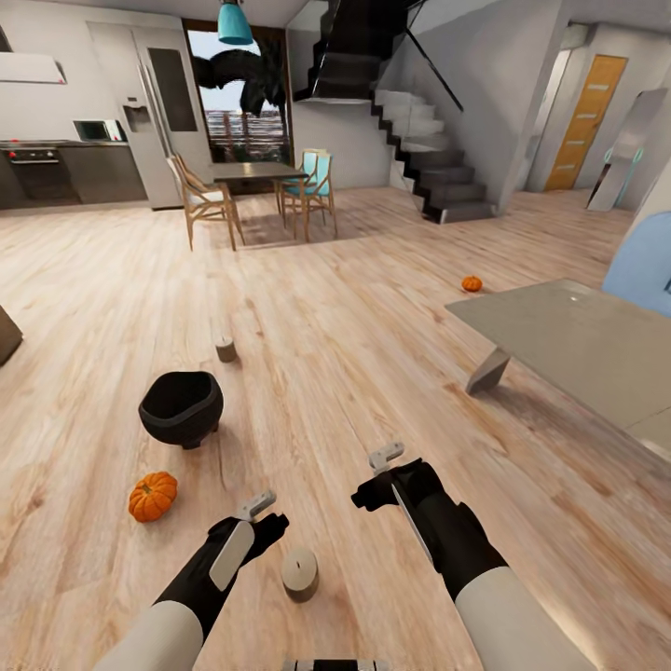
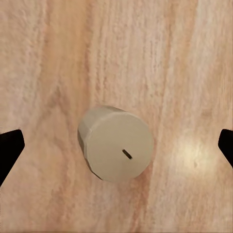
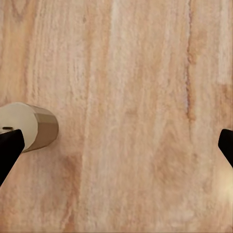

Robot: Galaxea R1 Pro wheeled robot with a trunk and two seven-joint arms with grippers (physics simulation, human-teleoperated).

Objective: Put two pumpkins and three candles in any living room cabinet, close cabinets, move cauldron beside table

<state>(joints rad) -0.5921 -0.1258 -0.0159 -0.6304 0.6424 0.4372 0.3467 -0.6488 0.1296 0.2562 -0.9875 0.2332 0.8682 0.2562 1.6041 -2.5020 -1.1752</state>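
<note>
A cream candle (image 1: 300,572) stands upright on the wood floor just right of my left gripper (image 1: 266,522). In the left wrist view that candle (image 2: 116,143) lies centred between the wide-open fingertips (image 2: 9,148), well below them. My right gripper (image 1: 382,475) hovers open over bare floor, and the same candle (image 3: 31,126) sits beside one fingertip (image 3: 9,150). A second candle (image 1: 225,349) stands farther out. One pumpkin (image 1: 153,495) rests left of my left arm, near the black cauldron (image 1: 182,406). Another pumpkin (image 1: 472,283) lies by the grey table (image 1: 578,345). The cabinet is out of view.
A dining table with wooden chairs (image 1: 252,191) stands far ahead, with the kitchen counter (image 1: 65,172) at the back left and a staircase (image 1: 429,149) at the back right. A blue seat (image 1: 643,261) is behind the grey table. Open wood floor spans the middle.
</note>
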